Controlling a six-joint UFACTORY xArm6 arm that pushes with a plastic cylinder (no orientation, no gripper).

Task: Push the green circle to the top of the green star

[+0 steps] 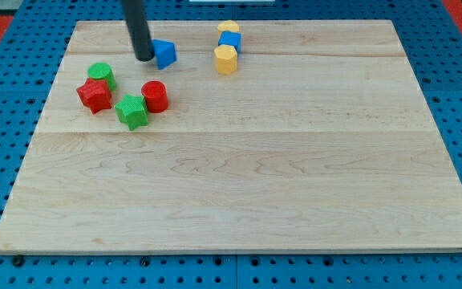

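The green circle [102, 75] lies at the view's upper left, touching the red star [94, 95] just below it. The green star [132, 111] sits to the lower right of the green circle, next to the red circle [155, 96]. My tip [144, 58] is a dark rod standing to the upper right of the green circle, apart from it, and right beside the left side of a blue block [165, 53].
A yellow block [228, 29], a blue cube [229, 41] and a yellow hexagon-like block [225, 59] stand in a column at the view's top middle. The wooden board [255, 177] lies on a blue pegboard surface.
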